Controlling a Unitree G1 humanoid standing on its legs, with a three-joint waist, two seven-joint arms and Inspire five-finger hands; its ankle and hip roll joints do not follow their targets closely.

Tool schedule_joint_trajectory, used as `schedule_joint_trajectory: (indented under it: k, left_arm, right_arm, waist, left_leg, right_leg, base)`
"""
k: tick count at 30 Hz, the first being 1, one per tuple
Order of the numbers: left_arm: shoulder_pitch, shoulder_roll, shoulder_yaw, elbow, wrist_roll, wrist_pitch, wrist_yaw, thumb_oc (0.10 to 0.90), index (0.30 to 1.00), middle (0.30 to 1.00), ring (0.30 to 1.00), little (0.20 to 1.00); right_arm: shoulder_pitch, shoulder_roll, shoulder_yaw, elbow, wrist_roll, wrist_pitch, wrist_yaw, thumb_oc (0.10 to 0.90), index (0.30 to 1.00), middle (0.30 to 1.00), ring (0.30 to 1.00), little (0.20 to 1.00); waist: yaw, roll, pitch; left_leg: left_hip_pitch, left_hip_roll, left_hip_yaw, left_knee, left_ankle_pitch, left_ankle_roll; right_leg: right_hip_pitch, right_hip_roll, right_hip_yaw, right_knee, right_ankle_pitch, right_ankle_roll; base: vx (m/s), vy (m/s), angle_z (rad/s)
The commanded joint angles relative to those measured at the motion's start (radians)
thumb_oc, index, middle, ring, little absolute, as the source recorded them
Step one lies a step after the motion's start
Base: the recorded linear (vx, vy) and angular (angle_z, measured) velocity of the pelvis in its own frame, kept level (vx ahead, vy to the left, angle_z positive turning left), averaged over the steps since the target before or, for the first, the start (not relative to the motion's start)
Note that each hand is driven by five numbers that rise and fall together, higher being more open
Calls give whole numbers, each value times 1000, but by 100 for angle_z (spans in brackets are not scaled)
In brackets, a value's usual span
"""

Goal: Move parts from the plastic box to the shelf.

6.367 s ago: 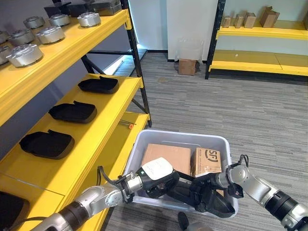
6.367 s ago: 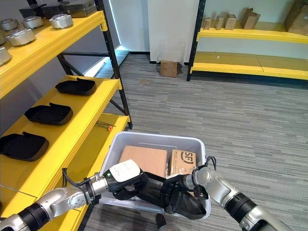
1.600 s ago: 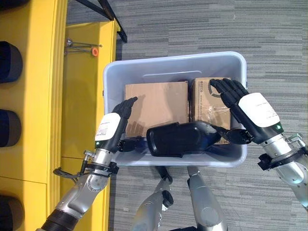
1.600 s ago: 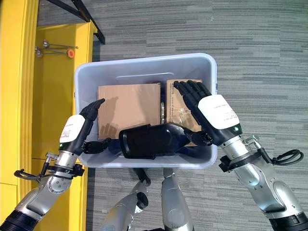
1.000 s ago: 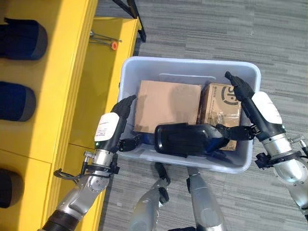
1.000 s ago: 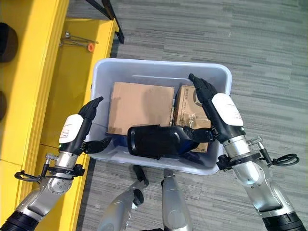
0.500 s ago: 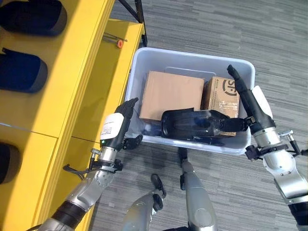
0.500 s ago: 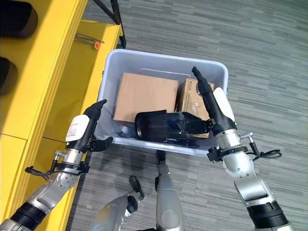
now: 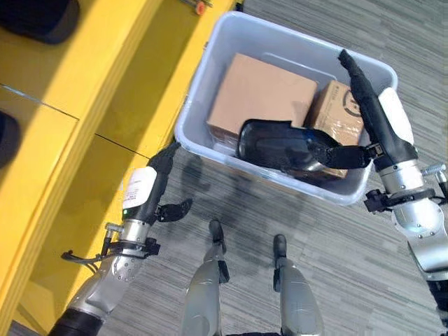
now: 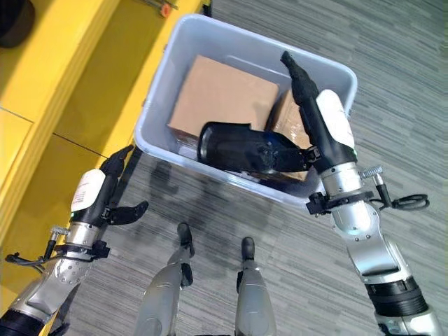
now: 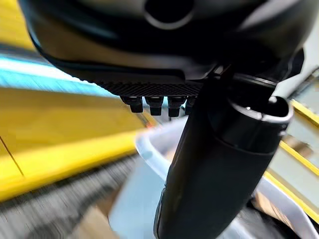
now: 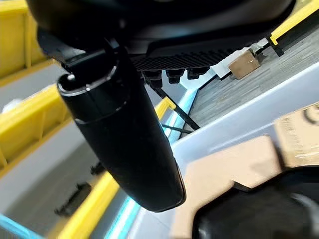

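Note:
The grey plastic box (image 9: 199,80) stands on the floor beside the yellow shelf (image 9: 84,105). A black moulded part (image 9: 276,145) lies across the box's near side, over two cardboard boxes (image 9: 269,94). My right hand (image 9: 388,126) is open at the box's right end, fingers straight along the wall and thumb touching the part's end. In the right wrist view the part (image 12: 249,219) shows past that thumb. My left hand (image 9: 140,196) hangs open over the floor, apart from the box and the part.
Two more black parts (image 9: 42,10) lie on the shelf at the far left. A smaller taped cardboard box (image 9: 336,115) fills the plastic box's right side. Grey carpet lies in front of the box and to its right.
The camera has tilted and the whole picture has shifted. My left hand has come away from the box's corner and the part. My right hand still touches the part.

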Motion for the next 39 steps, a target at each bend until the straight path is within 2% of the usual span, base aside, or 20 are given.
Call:
schedule_joint_trajectory:
  k: [1,6,16,22,27,29,39]
  left_arm:
    - [-37,-4,60,-79,5,-76,72,900,1000,1000,1000,1000]
    - [-61,-1,41,-66,4,-54,85,900,1000,1000,1000,1000]
    - [-77,26,32,-61,4,-36,63,900,1000,1000,1000,1000]
    - [-84,39,25,-73,6,-31,52,900,1000,1000,1000,1000]
    - [-91,48,15,-93,27,-33,11,900,1000,1000,1000,1000]
    - [-85,56,9,-94,26,-28,15,900,1000,1000,1000,1000]
    - [-90,68,25,-76,-1,-33,31,900,1000,1000,1000,1000]
  right_arm:
    - [-48,-74,-61,-74,-37,-67,-14,900,1000,1000,1000,1000]
    - [-44,-123,-77,-108,-137,-83,-15,900,1000,1000,1000,1000]
    - [-101,-212,-59,-125,-283,-69,-36,900,1000,1000,1000,1000]
    - [-151,-242,-35,-110,-365,-46,-155,900,1000,1000,1000,1000]
    - [-210,-255,-5,-95,-366,-38,-114,900,1000,1000,1000,1000]
    - [-242,-271,29,-83,-336,-16,-82,900,1000,1000,1000,1000]
    - [-246,-258,92,-52,-341,-9,-70,900,1000,1000,1000,1000]
  waist:
    - [-30,7,-18]
    - [-52,12,-37]
    - [-49,28,-25]
    - [-40,44,-13]
    - [-32,62,-13]
    - [-28,75,-13]
    - [-32,103,-13]
  left_leg:
    - [35,84,-110,36,-123,-49]
    - [49,79,-95,30,-133,-47]
    - [26,54,-98,36,-131,-40]
    - [-6,37,-104,46,-128,-34]
    - [-34,23,-110,56,-127,-32]
    - [-51,18,-109,63,-123,-33]
    - [-141,8,-102,86,-111,-30]
  right_leg:
    - [52,21,-49,51,-106,-74]
    - [30,15,-44,63,-106,-73]
    - [-6,11,-49,78,-102,-73]
    - [-43,8,-53,99,-107,-76]
    - [-73,6,-54,116,-114,-79]
    - [-93,6,-54,129,-118,-83]
    - [-198,22,-42,190,-136,-99]
  base:
    - [13,69,-21]
    - [22,42,-10]
    - [3,4,-1]
    - [-4,-6,0]
    - [0,0,0]
    - [0,0,0]
    - [0,0,0]
